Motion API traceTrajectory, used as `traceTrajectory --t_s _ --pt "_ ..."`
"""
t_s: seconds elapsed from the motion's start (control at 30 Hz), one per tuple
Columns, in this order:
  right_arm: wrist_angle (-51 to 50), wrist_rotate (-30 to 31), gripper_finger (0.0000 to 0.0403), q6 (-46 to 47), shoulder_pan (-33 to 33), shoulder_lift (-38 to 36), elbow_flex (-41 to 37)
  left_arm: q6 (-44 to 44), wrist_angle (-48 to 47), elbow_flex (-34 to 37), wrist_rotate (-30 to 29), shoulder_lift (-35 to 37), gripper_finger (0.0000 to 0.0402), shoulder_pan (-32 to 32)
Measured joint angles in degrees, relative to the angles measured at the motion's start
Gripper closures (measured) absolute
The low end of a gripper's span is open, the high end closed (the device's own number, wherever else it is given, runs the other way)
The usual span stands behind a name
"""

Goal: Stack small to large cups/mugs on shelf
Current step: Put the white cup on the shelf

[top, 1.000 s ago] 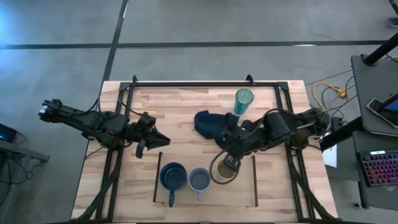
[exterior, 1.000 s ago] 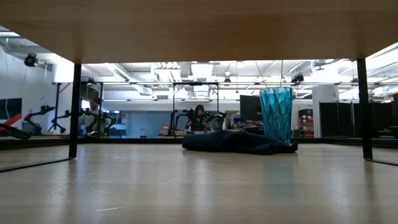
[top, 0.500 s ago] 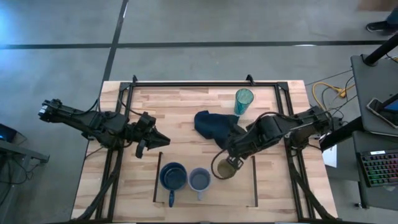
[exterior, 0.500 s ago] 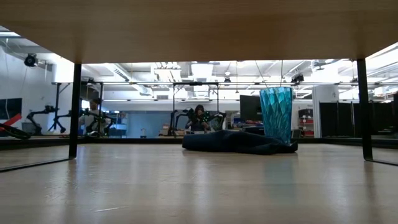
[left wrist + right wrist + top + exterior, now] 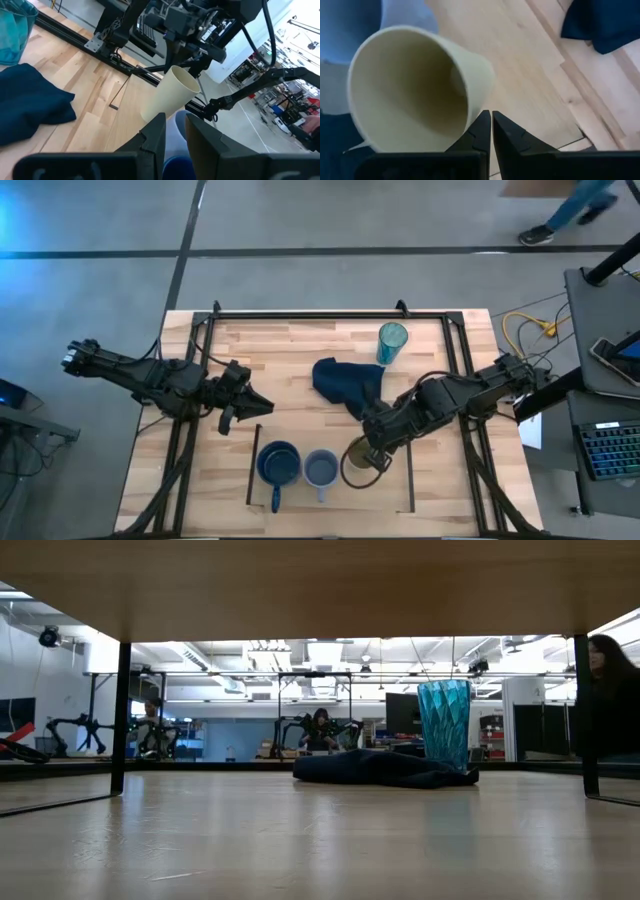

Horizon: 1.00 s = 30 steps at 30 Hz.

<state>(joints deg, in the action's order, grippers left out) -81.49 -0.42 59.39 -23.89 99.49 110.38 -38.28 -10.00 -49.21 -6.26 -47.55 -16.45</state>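
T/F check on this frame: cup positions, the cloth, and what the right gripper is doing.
1. The beige cup stands on the shelf next to the grey-blue cup. True.
2. The teal tumbler is on the shelf. False: it stands on the tabletop beyond the dark blue cloth.
3. The right gripper is clamped on the beige cup's rim. False: its fingers are shut beside the cup, outside its wall.
4. The dark blue mug sits at the row's left end. True.
5. The left gripper holds the cloth. False: it holds nothing.
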Motion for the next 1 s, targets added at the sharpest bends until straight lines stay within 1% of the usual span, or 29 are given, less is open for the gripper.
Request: traceTrajectory --t_s 0.1,0.4,0.53,0.67,0.73,1.0 --pt "-0.02 -1.88 0.0392 0.15 -0.29 -0.01 0.26 0.00 0.01 0.01 0.00 0.00 0.0343 0.00" --pt "1.54 -2.87 0.0392 -1.37 -1.12 0.04 0.78 -0.07 0.01 0.00 0.00 -0.02 0.0343 0.00" --pt "-0.95 -0.24 0.0392 -0.10 -1.13 0.01 0.80 -0.07 0.00 0.00 0.00 -0.02 0.0343 0.00" --pt "-5.71 5.64 0.0392 2.50 -1.04 0.01 0.78 -0.05 0.01 0.02 0.01 -0.04 0.0343 0.00" --pt "-4.83 6.52 0.0392 2.12 -0.85 0.01 0.77 0.04 0.01 0.02 0.00 -0.04 0.0343 0.00" --pt "4.22 4.94 0.0392 -1.34 -0.71 0.03 0.76 0.11 0.01 0.02 0.00 -0.04 0.0343 0.00"
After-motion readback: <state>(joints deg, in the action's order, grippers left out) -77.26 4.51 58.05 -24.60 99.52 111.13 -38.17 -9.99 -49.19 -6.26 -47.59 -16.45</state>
